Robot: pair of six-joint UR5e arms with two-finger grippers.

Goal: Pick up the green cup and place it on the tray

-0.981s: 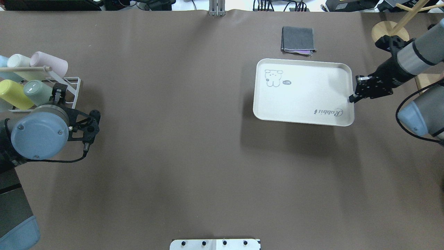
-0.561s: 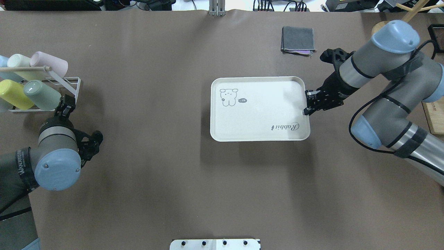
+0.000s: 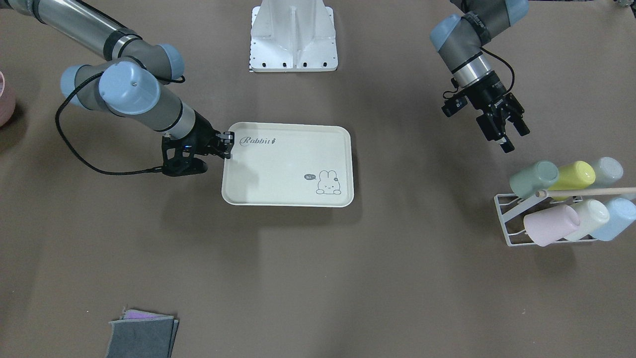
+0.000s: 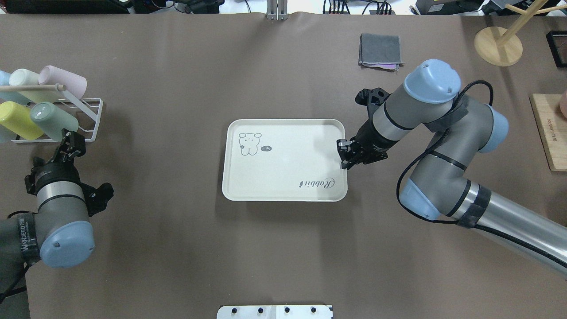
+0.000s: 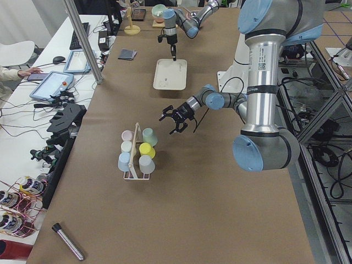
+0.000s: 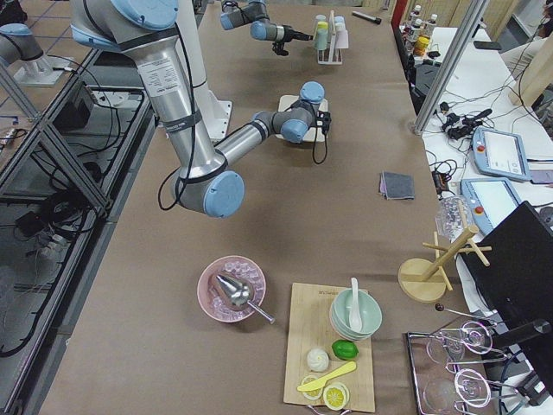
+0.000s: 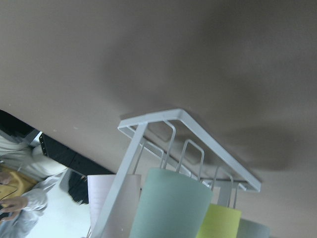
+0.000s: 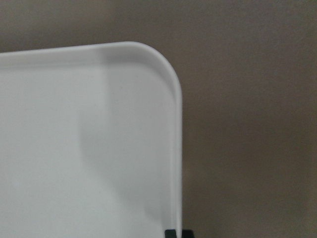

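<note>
The handleless sage-green plastic cup [image 4: 49, 121] lies tilted on its side in the white wire rack [image 4: 99, 120] at the left end of the brown bench [image 4: 177, 248], its long axis slanting outward from the rack's foot. The left pincer [image 3: 515, 139] hovers near it, fingers spread and empty. The right pincer [image 3: 229, 148] is closed on the short "Rabbit" end rim of the flat cream rectangular tray [image 4: 288, 173] at mid-bench, well apart from the cup.

Robotics lab: teach pendant [image 5: 52, 85], cabled bench [image 5: 25, 118]

The right hand [image 4: 343, 155] has carried the tray [image 4: 288, 170] toward centre.
</note>
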